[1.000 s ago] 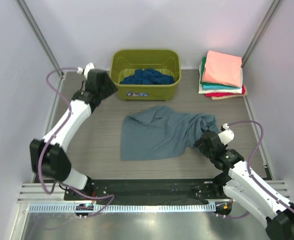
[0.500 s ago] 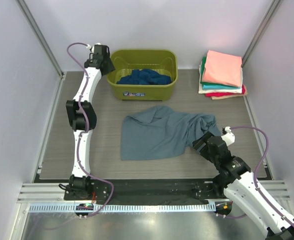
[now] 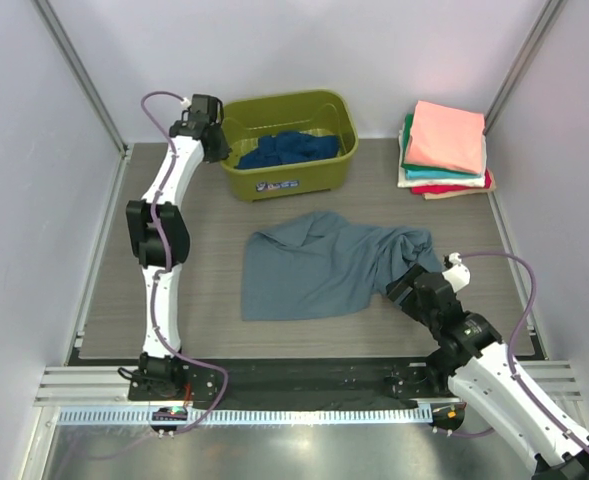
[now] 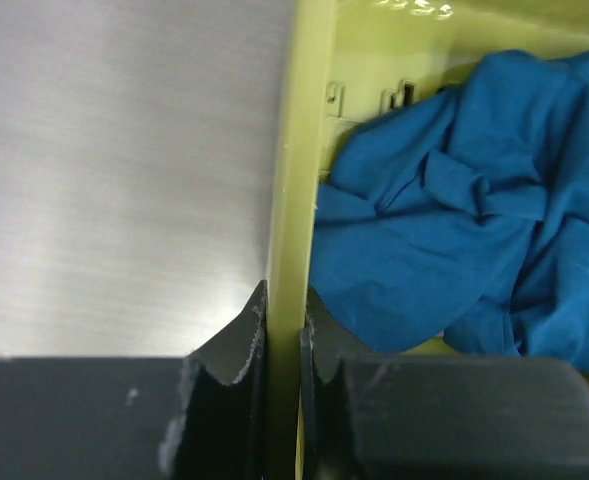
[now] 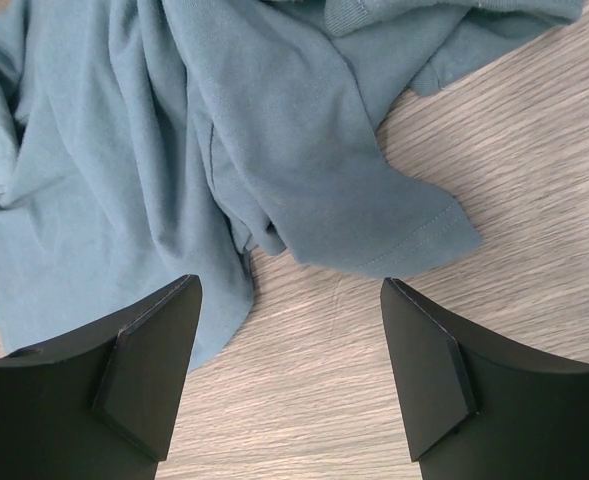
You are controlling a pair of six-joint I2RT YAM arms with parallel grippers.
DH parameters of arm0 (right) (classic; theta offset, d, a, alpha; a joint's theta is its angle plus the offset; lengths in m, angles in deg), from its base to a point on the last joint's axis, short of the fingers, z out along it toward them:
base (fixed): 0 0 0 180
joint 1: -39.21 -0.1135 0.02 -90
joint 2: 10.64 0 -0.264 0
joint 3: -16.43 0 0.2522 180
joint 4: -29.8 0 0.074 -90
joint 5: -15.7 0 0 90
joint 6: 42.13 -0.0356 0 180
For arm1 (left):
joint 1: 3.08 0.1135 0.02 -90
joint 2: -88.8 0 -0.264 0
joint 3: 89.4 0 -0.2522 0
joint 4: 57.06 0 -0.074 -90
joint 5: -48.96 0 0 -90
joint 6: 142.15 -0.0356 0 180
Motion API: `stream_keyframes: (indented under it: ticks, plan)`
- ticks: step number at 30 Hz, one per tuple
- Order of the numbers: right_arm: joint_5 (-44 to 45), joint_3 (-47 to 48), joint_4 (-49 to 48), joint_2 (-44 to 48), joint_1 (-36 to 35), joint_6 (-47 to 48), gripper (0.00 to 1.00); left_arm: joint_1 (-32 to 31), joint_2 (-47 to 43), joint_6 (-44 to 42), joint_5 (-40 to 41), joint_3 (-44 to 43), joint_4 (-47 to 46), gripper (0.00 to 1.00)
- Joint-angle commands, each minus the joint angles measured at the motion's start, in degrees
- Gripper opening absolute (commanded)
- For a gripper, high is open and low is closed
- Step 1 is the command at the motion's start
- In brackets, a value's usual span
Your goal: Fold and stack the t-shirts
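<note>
The left hand [image 4: 282, 322] is clamped on the left wall of the olive-green tub [image 3: 329, 172], one finger outside and one inside. The tub stands at the far edge of the desk [image 3: 204, 300], left of the middle. This grip looks meant to shift or tip the tub, rather than to pick cloth. The dark navy shirt [image 4: 454, 220] lies crumpled inside the tub, just beside the inner finger and not held.

The grey-blue shirt [image 3: 314, 270] lies spread but rumpled in the middle of the desk, its right part bunched. The right hand [image 5: 287, 300] hovers low over that side with fingers wide apart and holding nothing. A sleeve hem lies just ahead of them, probably the next place to pinch so the cloth can be pulled flat.

The folded stack [image 3: 444, 150] sits at the far right corner, salmon pink on top, so two shirts remain to be folded.
</note>
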Motion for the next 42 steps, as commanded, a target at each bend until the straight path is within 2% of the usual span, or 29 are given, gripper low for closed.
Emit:
stream_keyframes:
  ticks: [1, 2, 3, 5, 6, 9, 10, 12, 14, 18, 25, 28, 29, 32, 33, 34, 36, 37, 38, 39, 42]
  plan:
    - [1.28, 2.35, -2.00, -1.78, 0.13, 2.19, 0.79, 4.74, -8.26, 11.01, 7.88, 8.40, 13.17, 0.00]
    - [1.37, 2.62, -2.26, -2.30, 0.13, 2.55, 0.79, 5.89, -11.41, 12.88, 9.19, 12.97, 12.91, 0.00]
    - [1.45, 3.06, -2.78, -3.18, 0.13, 2.81, 0.79, 8.16, -17.71, 14.90, 9.12, 23.28, 10.82, 0.00]
    - [1.28, 3.41, -3.23, -3.98, 0.04, 3.69, 0.79, 12.21, -25.65, 18.69, 8.51, 34.14, 6.95, 0.00]
    - [1.02, 3.59, -3.92, -4.42, 0.13, 3.95, 0.79, 13.88, -32.82, 19.83, 8.94, 42.98, 4.15, 0.00]
    - [0.49, 3.68, -5.15, -5.82, 0.13, 4.74, 0.79, 19.68, -42.00, 23.97, 11.05, 55.24, 1.76, 0.00]
    - [0.05, 3.59, -5.51, -6.26, 0.13, 4.83, 0.79, 22.74, -46.64, 24.67, 11.31, 57.55, 0.97, 0.00]
    - [-0.48, 3.15, -6.65, -6.62, 0.04, 5.10, 0.78, 25.49, -50.54, 27.04, 10.79, 62.99, -1.75, 0.00]
    - [-1.62, 2.97, -7.09, -6.97, 0.13, 5.27, 0.78, 30.65, -53.89, 29.67, 9.30, 65.47, -2.03, 0.00]
    - [-2.33, 2.97, -6.66, -5.74, 0.13, 5.10, 0.79, 34.11, -56.71, 37.58, 8.41, 71.10, -7.81, 0.00]
    - [-1.88, 3.24, -2.44, -1.00, 0.13, 5.01, 0.79, 34.81, -48.55, 45.06, 9.57, 64.44, -12.31, 0.00]
    - [-1.89, 3.15, -1.91, -0.38, 0.04, 4.40, 0.79, 34.73, -44.32, 46.38, 5.00, 60.39, -12.40, 0.00]
    - [-1.71, 3.15, -1.82, -0.46, 0.13, 4.13, 0.79, 34.73, -43.88, 47.34, 1.60, 60.04, -12.92, 0.00]
    - [-1.01, 3.41, -2.08, -2.13, 0.13, 4.31, 0.79, 34.73, -43.61, 48.50, -1.33, 61.08, -16.09, 0.00]
    - [-0.92, 3.93, -2.08, -2.66, 0.13, 4.48, 0.79, 34.64, -43.70, 47.63, -3.43, 61.00, -17.22, 0.04]
    - [-0.66, 4.20, -2.17, -3.88, 0.13, 4.57, 0.79, 34.55, -44.22, 46.75, -4.49, 60.83, -17.32, 0.19]
    - [-0.22, 4.64, -2.35, -4.77, 0.13, 4.92, 0.79, 34.46, -45.45, 43.67, -6.16, 61.52, -17.23, 0.37]
    - [0.22, 4.64, -2.52, -5.03, 0.04, 4.92, 0.80, 34.46, -47.46, 42.71, -6.09, 62.05, -17.15, 0.54]
    - [0.40, 4.56, -3.05, -5.21, 0.13, 4.92, 0.80, 35.16, -48.61, 40.17, -6.09, 63.10, -16.28, 0.63]
    - [0.40, 4.29, -3.57, -5.21, 0.13, 4.84, 0.80, 35.60, -49.93, 39.10, -6.09, 63.72, -15.49, 0.77]
    - [-0.56, 3.15, -6.21, -5.65, 0.04, 4.75, 0.80, 36.57, -55.03, 34.72, -8.10, 66.27, -13.37, 0.87]
